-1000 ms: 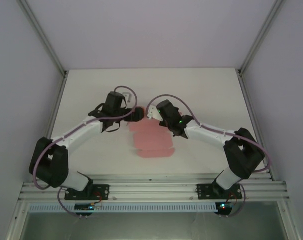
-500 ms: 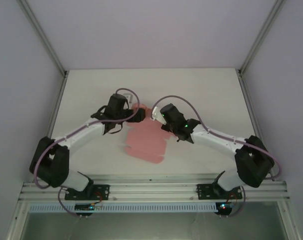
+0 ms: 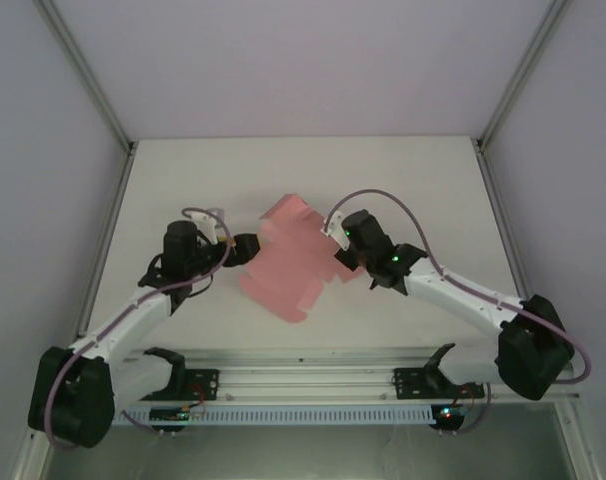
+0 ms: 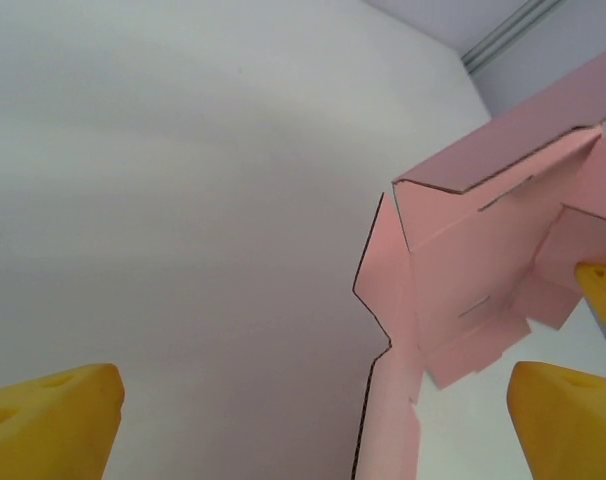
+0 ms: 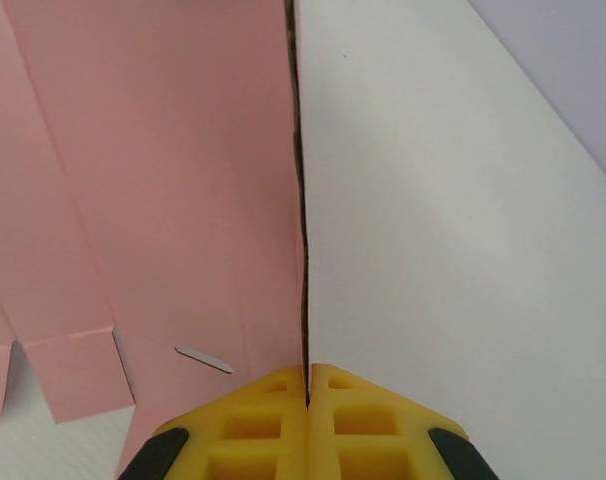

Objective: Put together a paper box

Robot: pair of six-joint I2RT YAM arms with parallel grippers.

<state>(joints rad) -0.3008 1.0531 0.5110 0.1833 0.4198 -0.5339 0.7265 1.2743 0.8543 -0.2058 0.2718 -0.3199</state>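
Top view: you have the thin pink die-cut card sheet (image 3: pixel 293 265) at the middle of the white surface (image 3: pixel 433 180), between left tool (image 3: pixel 245 248) and right tool (image 3: pixel 335 238); whether the left touches it is unclear. Left wrist: left tool spread wide, empty, sheet ahead. Right wrist: right tool pinched tight on the sheet's edge.

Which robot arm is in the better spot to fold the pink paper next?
Probably the right. The right gripper is shut on the paper box edge, so it can steer it; the left gripper is open, gripping nothing.
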